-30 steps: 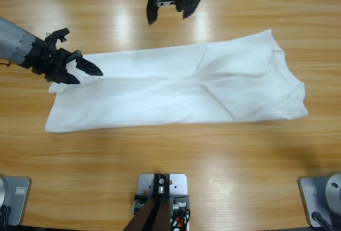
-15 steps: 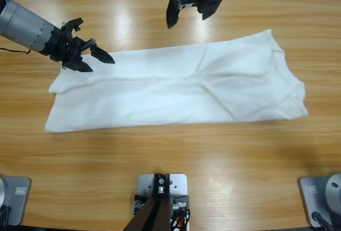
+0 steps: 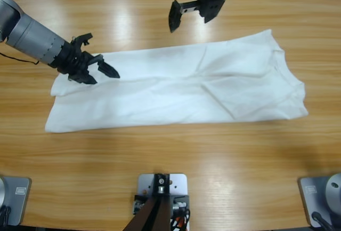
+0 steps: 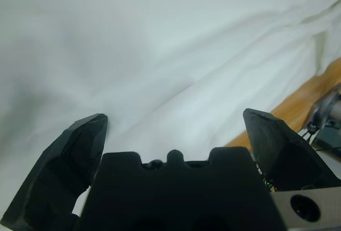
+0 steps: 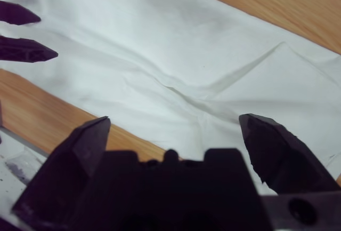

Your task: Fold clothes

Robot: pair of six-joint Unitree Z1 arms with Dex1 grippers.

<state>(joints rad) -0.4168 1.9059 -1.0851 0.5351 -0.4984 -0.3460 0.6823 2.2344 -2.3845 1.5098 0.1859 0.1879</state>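
the white t-shirt [image 3: 176, 87] lies flat on the wooden worktop [image 3: 176, 156], folded lengthwise into a long band that runs from about 9 o'clock to 3 o'clock across the middle of the high view. its neck end sits toward 3 o'clock, slightly higher in the picture, and its hem end toward 9 o'clock. soft creases cross the cloth near the middle, and a folded flap edge shows toward the 3 o'clock half.

the left claw [image 3: 104, 66] comes in from 10 o'clock on a silver-grey arm and sits over the upper corner of the hem end. its jaws are spread apart and hold nothing; whether the tips touch the cloth cannot be told. in the left wrist view the left claw [image 4: 173, 121] has both jaws wide, with only white fabric [image 4: 160, 44] between and beyond them and a strip of worktop at 4 o'clock.

the right claw [image 3: 191, 13] hangs at 12 o'clock in the high view, over bare wood just beyond the shirt's far edge, apart from the cloth. its jaws are also wide apart and empty. the right wrist view looks past the right claw [image 5: 173, 127] down on the creased shirt [image 5: 202, 71], with the other claw's two pointed tips [image 5: 24, 49] at 9 o'clock over the cloth edge.
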